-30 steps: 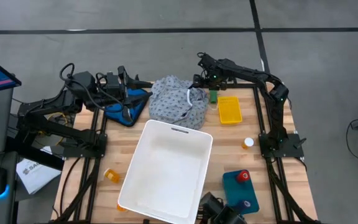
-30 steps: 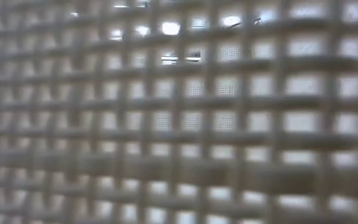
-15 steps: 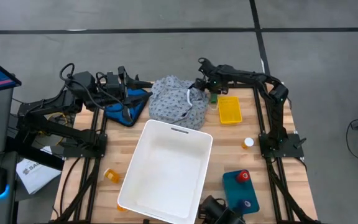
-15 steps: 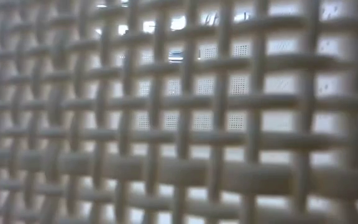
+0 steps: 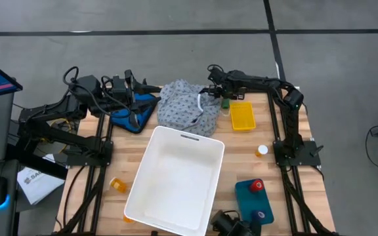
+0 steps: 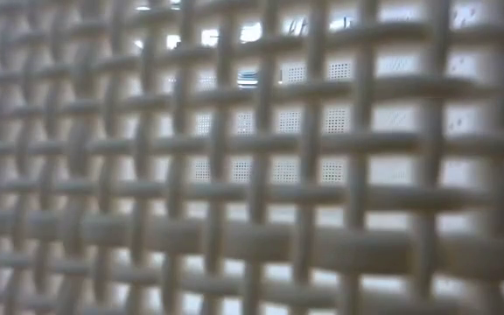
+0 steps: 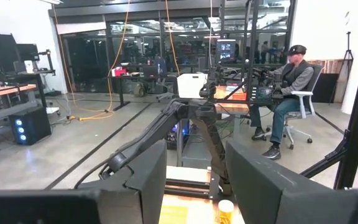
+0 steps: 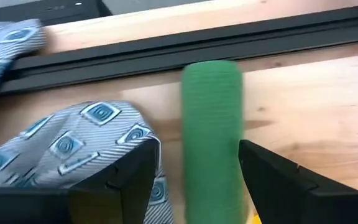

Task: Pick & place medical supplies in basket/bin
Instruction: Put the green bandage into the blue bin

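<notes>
In the high view we see the right gripper [image 5: 219, 92] reaching in near the top centre of the wooden table [image 5: 274, 190], just beside the crumpled grey-white patterned fabric garment [image 5: 188, 107] that lies above the big white plastic basket [image 5: 176, 180]. In the right wrist view its two dark fingers [image 8: 129, 177] stand apart, unclenched, on either side of the short green cylinder [image 8: 211, 137], which lies on the bare wood with a fold of the garment [image 8: 86, 140] just beside it; we cannot tell whether the pads touch the cylinder. In the high view, the flat yellow rectangular tray [image 5: 241, 115] sits right of the garment, a small orange pill bottle with a white cap [image 5: 261, 151] lies lower right of it, and another orange pill bottle [image 5: 117, 185] rests left of the basket. At the bottom right, a teal pad [image 5: 253, 196] carries the red cylinder [image 5: 256, 185] and the purple cylinder [image 5: 260, 214]. The left gripper [image 5: 140, 88] waits at the upper left over a blue cloth [image 5: 131, 113]; in its wrist view the fingers [image 7: 146, 180] are spread, grasping nothing. The low view is filled by the basket's white lattice wall [image 6: 252, 175].
</notes>
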Tool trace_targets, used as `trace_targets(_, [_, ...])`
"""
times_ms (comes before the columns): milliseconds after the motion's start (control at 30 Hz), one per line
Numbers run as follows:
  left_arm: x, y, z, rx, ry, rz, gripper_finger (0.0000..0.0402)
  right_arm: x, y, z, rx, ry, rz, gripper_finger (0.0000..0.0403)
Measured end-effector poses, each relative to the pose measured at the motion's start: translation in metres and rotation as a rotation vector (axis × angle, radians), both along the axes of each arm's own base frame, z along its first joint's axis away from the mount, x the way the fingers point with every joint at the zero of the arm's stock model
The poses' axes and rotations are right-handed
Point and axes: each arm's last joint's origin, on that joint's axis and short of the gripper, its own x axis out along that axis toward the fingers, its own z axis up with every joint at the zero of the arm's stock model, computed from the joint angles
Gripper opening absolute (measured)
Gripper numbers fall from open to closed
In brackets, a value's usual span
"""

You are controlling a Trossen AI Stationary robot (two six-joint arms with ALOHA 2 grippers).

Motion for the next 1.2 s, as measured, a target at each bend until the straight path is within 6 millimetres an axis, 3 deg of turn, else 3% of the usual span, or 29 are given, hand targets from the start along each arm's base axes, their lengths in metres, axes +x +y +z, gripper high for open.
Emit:
trace_targets(633, [0.0,0.0,0.0,0.0,0.0,0.0,0.0155,-0.0086,-0.0025,-0.0057,0.025,0.024,-0.025,0.0216])
trace_targets(1200, [0.0003,-0.0007,0.0,0.001,0.0,-0.024,0.0155,-0.0073,-0.0009,-0.0058,0.036,0.015,-0.023,0.0149])
